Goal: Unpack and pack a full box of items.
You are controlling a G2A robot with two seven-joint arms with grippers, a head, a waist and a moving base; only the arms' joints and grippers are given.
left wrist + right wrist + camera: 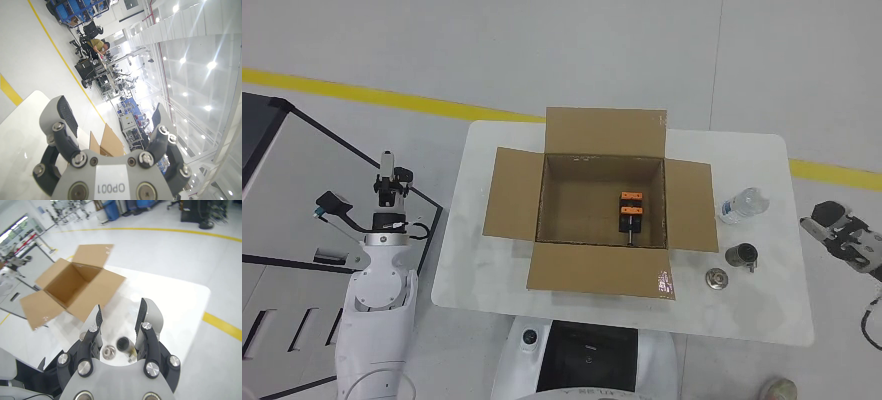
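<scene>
Rounded white table (492, 270) carries a corrugated cardboard box (602, 270) at centre, flaps spread. Left gripper (110, 106) and right gripper (121, 305): released, empty. Box holds an orange-black block (631, 210). Beside the box: clear bottle (742, 205), dark cylinder (740, 256), metal ring (716, 279).

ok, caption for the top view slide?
Open box on the table, one orange item inside; bottle, dark cylinder and metal ring set out beside it.

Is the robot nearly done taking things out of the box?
About partway. Out already: a bottle, a dark tube and a metal ring sit on the table beside the box. In hand: nothing; the left gripper and right gripper are both open and empty. Left: an orange and black gadget lies inside the box, and then everything likely needs packing back.
</scene>
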